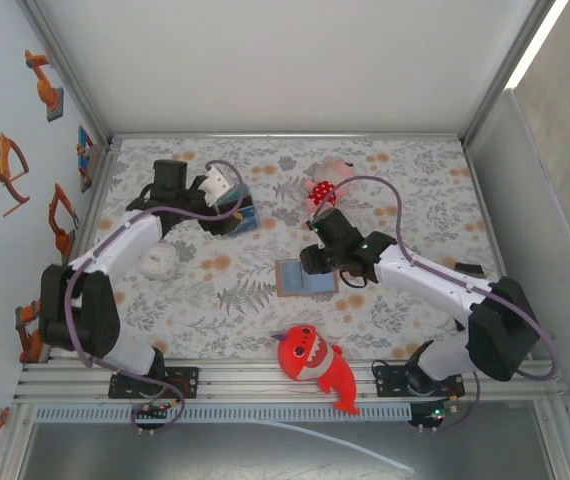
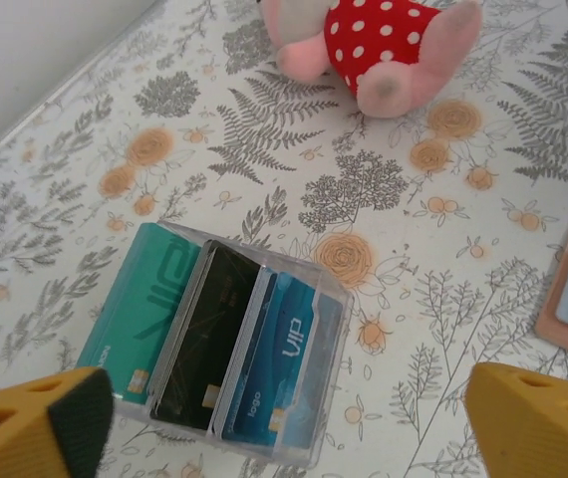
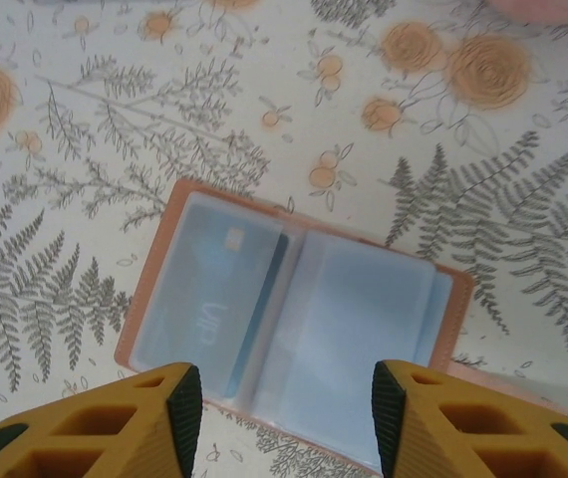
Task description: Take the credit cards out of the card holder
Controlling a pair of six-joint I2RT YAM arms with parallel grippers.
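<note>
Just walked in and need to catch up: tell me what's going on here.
Two robot arms are emptying a card holder. The card holder lies open on the floral table, with a pale blue card in one pocket; the right hand hovers half open above the holder. The left hand is open over a fan of teal, black and blue cards in clear plastic, lying apart from the holder. Neither hand grips anything.
</note>
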